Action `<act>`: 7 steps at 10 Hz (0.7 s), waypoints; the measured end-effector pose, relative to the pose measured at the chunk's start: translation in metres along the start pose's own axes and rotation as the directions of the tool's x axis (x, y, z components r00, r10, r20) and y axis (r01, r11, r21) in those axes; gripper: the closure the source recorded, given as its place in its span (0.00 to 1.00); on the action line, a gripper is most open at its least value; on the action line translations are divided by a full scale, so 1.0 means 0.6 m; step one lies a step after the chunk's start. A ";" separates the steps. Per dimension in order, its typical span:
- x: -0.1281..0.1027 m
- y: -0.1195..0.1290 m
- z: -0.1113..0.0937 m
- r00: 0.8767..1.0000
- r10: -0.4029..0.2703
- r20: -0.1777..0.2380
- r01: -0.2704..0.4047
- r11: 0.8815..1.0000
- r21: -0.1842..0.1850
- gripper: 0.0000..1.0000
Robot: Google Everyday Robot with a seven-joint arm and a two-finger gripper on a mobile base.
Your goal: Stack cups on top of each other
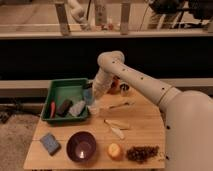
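My gripper [92,100] hangs from the white arm at the right edge of the green tray [56,89], low over the table's back left. A small pale, bluish cup [88,93] shows right at the gripper; I cannot tell whether it is held. The small dark, shiny cup [124,89] stands on the table at the back, just right of the arm's wrist. A reddish-brown bowl [115,84] sits next to it, partly hidden by the arm.
The tray holds a red tool [52,108], a dark block [64,107] and a grey cloth [77,108]. On the wooden table lie pale utensils [116,128], a purple bowl [81,146], a blue sponge [50,143], an orange [115,151] and grapes [142,152].
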 end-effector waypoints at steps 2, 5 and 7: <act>-0.001 0.012 -0.002 1.000 -0.004 0.001 0.004 1.000 -0.011 1.00; -0.002 0.017 0.000 1.000 -0.028 0.011 0.028 0.999 -0.030 0.90; -0.001 0.017 0.002 0.999 -0.046 0.016 0.047 0.998 -0.043 0.70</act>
